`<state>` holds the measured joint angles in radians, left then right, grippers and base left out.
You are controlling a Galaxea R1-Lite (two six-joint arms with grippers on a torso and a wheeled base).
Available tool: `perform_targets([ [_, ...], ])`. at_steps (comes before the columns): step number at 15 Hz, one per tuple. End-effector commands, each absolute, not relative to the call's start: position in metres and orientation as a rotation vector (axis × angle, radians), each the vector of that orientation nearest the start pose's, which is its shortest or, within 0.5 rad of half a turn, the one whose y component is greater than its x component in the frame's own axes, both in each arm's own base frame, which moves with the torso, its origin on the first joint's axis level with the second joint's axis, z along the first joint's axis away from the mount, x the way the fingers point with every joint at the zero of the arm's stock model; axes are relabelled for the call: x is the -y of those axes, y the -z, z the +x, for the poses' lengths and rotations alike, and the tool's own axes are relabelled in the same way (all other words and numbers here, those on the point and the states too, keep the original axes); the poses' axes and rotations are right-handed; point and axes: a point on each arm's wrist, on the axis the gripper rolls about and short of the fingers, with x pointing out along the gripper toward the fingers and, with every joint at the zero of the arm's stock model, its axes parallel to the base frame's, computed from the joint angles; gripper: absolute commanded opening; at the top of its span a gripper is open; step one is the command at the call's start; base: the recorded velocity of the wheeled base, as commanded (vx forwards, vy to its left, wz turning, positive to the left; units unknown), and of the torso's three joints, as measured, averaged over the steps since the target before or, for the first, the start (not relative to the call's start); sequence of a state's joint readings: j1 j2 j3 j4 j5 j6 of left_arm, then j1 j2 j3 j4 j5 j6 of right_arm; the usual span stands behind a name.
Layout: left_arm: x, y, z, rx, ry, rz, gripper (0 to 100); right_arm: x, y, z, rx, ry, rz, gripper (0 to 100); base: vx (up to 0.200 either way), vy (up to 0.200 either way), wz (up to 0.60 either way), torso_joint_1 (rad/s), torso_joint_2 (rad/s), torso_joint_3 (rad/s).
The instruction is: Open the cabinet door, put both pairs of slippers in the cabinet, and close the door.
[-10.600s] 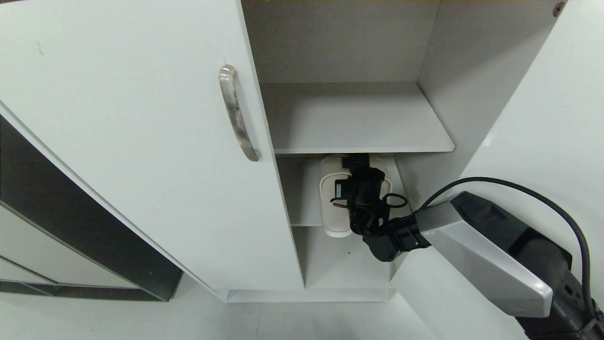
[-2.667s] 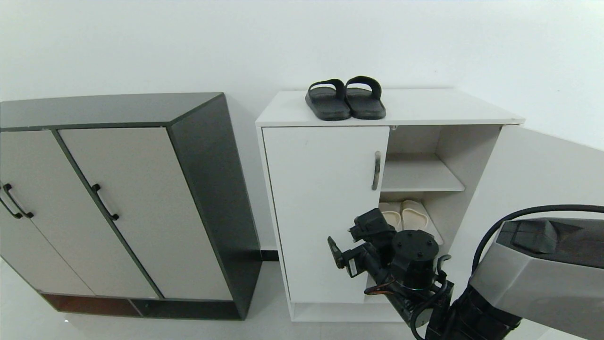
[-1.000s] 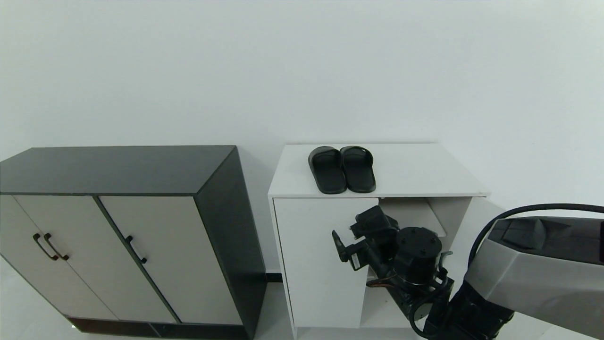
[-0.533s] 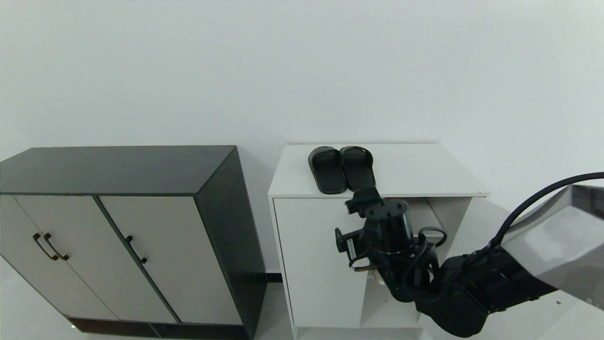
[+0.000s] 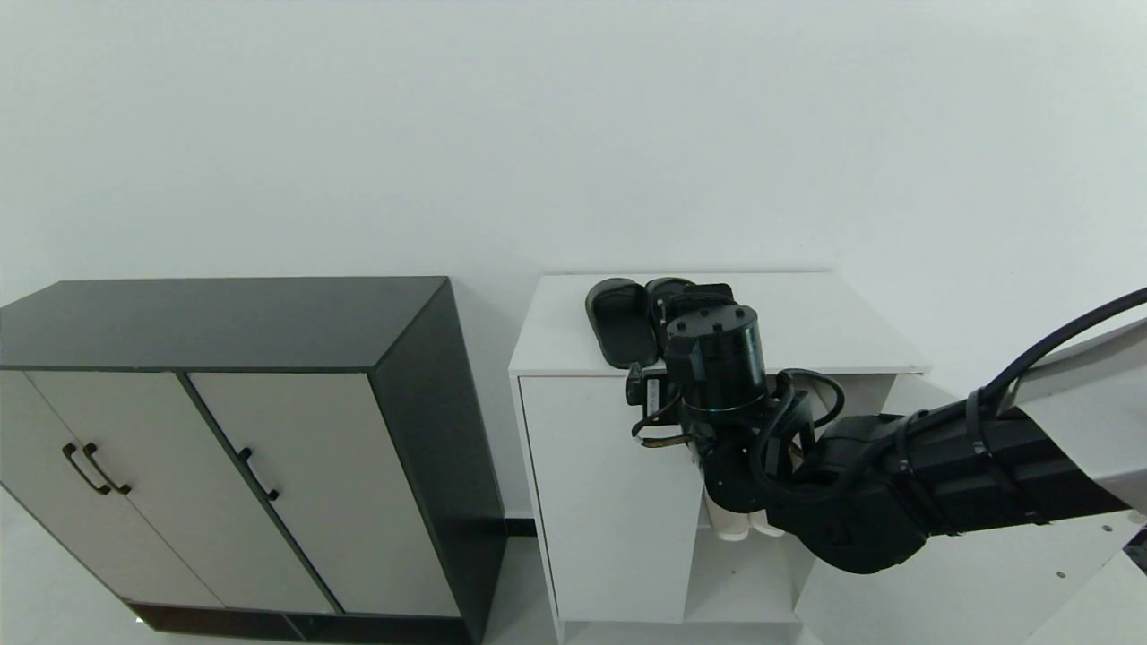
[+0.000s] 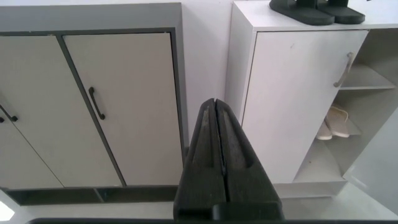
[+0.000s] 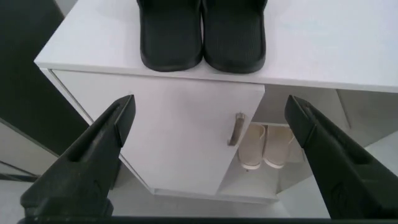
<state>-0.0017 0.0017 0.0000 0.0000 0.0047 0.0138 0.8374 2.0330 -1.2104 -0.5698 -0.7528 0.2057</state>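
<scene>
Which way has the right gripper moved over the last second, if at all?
Yes. The right gripper rose from in front of the cabinet door to the cabinet top, at the black slippers.

Home-style entryway or hallway corner, possibly staged; cannot tell which. Cues: two low storage cabinets stand side by side against a bare white wall (image 5: 573, 134). The white cabinet (image 5: 609, 502) serves as a shoe cabinet: its right half stands open on plain shelves (image 6: 367, 78), and its left door (image 7: 180, 130) is shut, with a metal bar handle (image 7: 236, 129). A pair of black slippers (image 5: 618, 321) sits at the front edge of its top, toward the left. A pair of beige slippers (image 7: 264, 146) lies on a lower shelf inside. Just left of it is a black cabinet (image 5: 269, 322) with three grey doors and dark bar handles (image 5: 257, 473). Pale smooth floor (image 5: 54, 609); dark skirting strip (image 5: 520, 526) at the wall's foot.
</scene>
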Motion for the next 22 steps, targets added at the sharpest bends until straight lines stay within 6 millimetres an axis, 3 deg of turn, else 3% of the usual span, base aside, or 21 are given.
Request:
perform_targets([
  [1,0.000,-0.076,-0.023,-0.002,-0.003,0.014,0,-0.289,-0.165,0.281,-0.188,-0.065,0.021,100,0.200,0.000,0.00,-0.007,0.00,0.002],
  [13,0.000,-0.076,-0.023,-0.002,-0.005,0.014,0,-0.294,-0.147,0.287,-0.210,-0.077,0.009,100,0.200,0.000,0.00,0.004,0.00,0.003],
  [15,0.000,-0.076,-0.023,-0.002,-0.005,0.015,0,-0.295,-0.141,0.288,-0.233,-0.116,0.026,100,0.000,0.000,0.00,0.000,0.00,0.000],
  [18,0.000,-0.076,-0.023,-0.002,-0.005,0.014,0,-0.289,-0.134,0.303,-0.237,-0.124,0.035,100,0.000,0.000,0.00,0.000,0.00,0.000],
  [22,0.000,-0.076,-0.023,-0.002,-0.005,0.012,0,-0.285,-0.127,0.338,-0.210,-0.117,0.032,100,0.000,0.000,0.00,0.000,0.00,0.000],
])
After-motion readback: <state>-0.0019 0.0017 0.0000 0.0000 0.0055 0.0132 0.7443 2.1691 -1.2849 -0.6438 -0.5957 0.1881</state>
